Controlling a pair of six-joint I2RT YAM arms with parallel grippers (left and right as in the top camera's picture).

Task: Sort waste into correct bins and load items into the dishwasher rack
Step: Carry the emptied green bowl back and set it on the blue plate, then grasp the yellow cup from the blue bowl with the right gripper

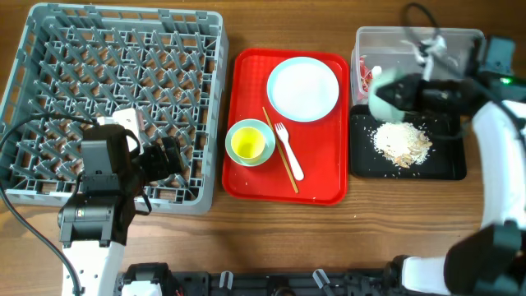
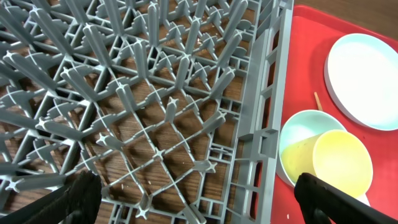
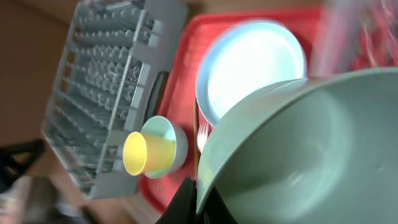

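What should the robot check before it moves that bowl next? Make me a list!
1. Grip: the right gripper is shut on the bowl: ok.
2. Emptied: the bowl looks clean inside in the wrist view: ok.
3. The scraps lie on the black tray: ok.
4. The wrapper is in the tub: ok.
5. Room in the rack: ok, its pegs look bare.
6. Path: the left gripper hangs open over the rack's near corner and might be in the way: not ok.
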